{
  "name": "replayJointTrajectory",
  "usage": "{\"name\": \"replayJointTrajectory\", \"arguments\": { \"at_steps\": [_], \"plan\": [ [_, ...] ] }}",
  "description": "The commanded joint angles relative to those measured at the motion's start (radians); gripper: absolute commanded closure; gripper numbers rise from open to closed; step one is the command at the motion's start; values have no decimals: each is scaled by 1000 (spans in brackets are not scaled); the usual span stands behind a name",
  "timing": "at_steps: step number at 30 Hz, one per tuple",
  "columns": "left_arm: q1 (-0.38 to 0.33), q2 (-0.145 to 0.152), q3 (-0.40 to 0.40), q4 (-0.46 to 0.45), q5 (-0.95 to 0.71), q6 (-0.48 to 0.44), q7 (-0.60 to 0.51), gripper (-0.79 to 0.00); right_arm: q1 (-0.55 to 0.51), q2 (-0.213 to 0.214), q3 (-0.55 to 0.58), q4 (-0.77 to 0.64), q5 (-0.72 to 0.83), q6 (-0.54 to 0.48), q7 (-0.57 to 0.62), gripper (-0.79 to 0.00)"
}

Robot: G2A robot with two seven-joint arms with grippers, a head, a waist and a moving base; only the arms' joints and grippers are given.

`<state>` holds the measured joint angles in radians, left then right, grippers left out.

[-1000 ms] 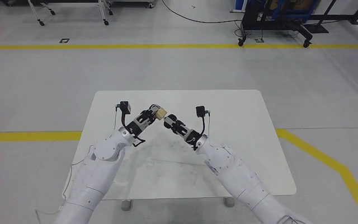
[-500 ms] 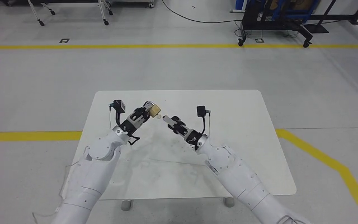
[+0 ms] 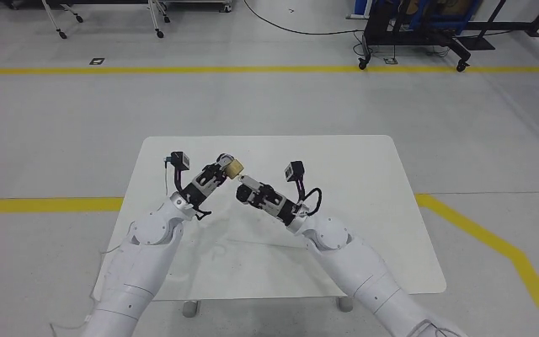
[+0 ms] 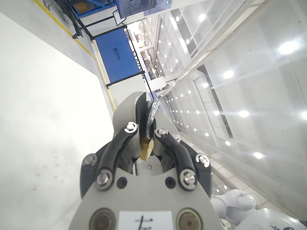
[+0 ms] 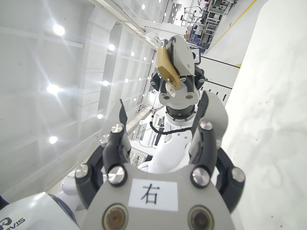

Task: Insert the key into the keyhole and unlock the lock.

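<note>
- Above the table (image 3: 379, 173), in mid-air: left gripper (image 3: 224, 168) is clamped on the padlock (image 5: 165, 65), one finger on each flat face.
- Key (image 5: 171, 89) sits in the keyhole at the padlock's bottom end, with its head sticking out toward the right gripper (image 5: 163, 104).
- Right gripper: jaws spread wide and holding nothing. It lines up with the key head but stands apart from it.
- Shackle (image 4: 149, 123) runs up between the left fingers. Can't tell whether it has popped.
- Handling, padlock: looks like small, dense, rigid brass with smooth faces. It could twist in the fingers under turning torque, so the clamp across the flats needs to stay firm.
- Handling, key: thin, stiff and light. Best hold is a pinch across both flat faces of the head, in line with the shaft, then rotate. An off-axis pull risks bending it or dragging it out.
- Versus 1 s ago: the grippers were nose to nose at the padlock. The right one is still about as close, but its wrist has rolled.
- Padlock shifted slightly to the left side after that frame and has sat in about the same spot since 0.5 s ago.
</note>
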<state>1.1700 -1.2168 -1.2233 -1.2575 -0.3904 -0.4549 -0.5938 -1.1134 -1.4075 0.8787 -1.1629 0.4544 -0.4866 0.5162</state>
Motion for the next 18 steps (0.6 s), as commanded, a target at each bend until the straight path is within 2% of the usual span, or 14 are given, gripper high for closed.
{"name": "replayJointTrajectory", "arguments": {
  "at_steps": [1, 4, 11, 15, 18],
  "plan": [
    [0, -1, 0, 0, -1, -1, -1, 0, 10, -4, -2, 16, 14, 11, 4, -132],
    [0, -1, 0, 0, 5, -1, -2, 0, 17, -9, 0, 32, 39, 1, 15, -222],
    [4, -3, -1, -4, 10, -3, -2, 0, 26, -18, 3, 58, 62, -13, 43, -163],
    [9, -3, -2, -11, 18, -7, 1, 0, 30, -24, 4, 73, 84, -14, 46, -157],
    [12, -3, -4, -15, 20, -7, 2, 0, 31, -29, 8, 85, 127, -13, 59, -86]
  ]
}}
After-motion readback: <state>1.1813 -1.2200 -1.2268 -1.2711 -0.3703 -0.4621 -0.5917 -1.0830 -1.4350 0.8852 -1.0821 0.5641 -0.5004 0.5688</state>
